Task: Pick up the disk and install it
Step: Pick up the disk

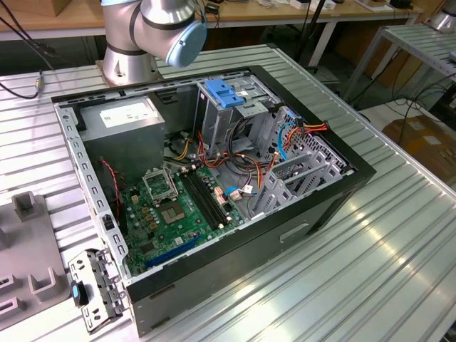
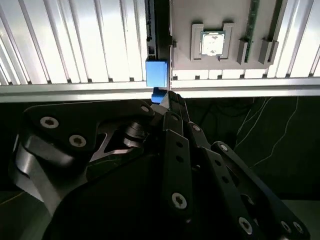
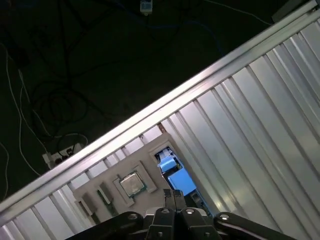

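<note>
With the jaws closed and empty, the gripper (image 3: 173,192) is held well above the disk (image 3: 178,180); the jaws should be opened and centred across its edges before contact.

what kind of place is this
Most likely a robotics lab or workshop set up for computer assembly: an open desktop computer case sits on a ribbed aluminium table, a robot arm's base stands beside it, and workbenches stand behind.

One disk (image 1: 96,285), one computer case (image 1: 285,235)
</note>
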`<state>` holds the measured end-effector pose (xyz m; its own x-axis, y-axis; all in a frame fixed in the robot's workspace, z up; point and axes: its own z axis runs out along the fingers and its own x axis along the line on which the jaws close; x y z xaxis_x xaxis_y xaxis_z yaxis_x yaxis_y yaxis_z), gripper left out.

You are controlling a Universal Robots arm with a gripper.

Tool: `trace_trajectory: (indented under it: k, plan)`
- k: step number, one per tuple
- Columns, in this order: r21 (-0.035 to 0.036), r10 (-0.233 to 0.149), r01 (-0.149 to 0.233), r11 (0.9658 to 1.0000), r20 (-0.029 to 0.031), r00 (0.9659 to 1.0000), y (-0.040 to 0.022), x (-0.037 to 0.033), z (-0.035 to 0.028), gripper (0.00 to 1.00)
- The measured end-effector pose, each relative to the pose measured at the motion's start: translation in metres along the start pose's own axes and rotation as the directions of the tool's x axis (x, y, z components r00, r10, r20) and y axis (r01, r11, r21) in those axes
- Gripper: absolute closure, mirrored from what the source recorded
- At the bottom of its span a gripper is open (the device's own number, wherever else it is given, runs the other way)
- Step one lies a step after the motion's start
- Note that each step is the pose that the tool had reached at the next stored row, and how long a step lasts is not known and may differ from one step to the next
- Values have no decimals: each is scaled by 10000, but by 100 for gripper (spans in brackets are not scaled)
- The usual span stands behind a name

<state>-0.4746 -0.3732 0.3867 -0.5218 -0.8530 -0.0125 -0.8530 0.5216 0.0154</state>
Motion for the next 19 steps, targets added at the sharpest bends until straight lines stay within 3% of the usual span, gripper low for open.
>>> trace_trajectory:
  k: [3,10,13,15,16,17,18,19]
  plan:
    - [-4,-605,605,9982,-15,9982,-4,-5,2,89]
    - [30,-966,966,9953,-68,9953,22,-87,26,89]
    - [24,-1480,1481,9890,-81,9889,22,-87,33,89]
    - [16,-2058,2059,9786,-90,9785,22,-87,41,89]
    - [13,-2224,2225,9749,-92,9749,22,-87,43,89]
    - [8,-2558,2558,9667,-96,9667,22,-87,46,89]
    - [5,-2746,2746,9616,-98,9615,22,-87,48,89]
    - [1,-3015,3016,9534,-102,9534,22,-87,49,89]
